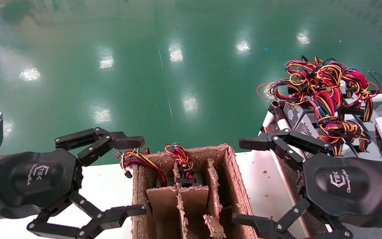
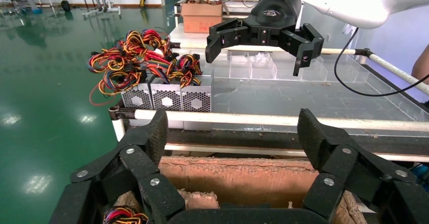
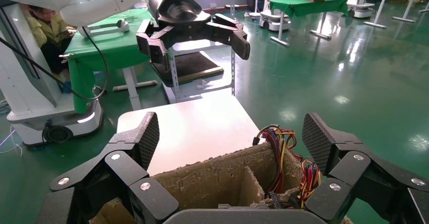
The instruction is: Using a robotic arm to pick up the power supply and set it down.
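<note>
With both the left gripper and right gripper held wide open and empty beside the cardboard divider box, the pick-up is judged not yet begun, so a reach toward the power supply on the far-right rack is called for.

Rough, fraying brown cardboard divider box on a smooth white worktop; silver-grey perforated metal power supply beside it, under glossy plastic-sheathed wires. Matt black fingers; mirror-glossy green floor.
</note>
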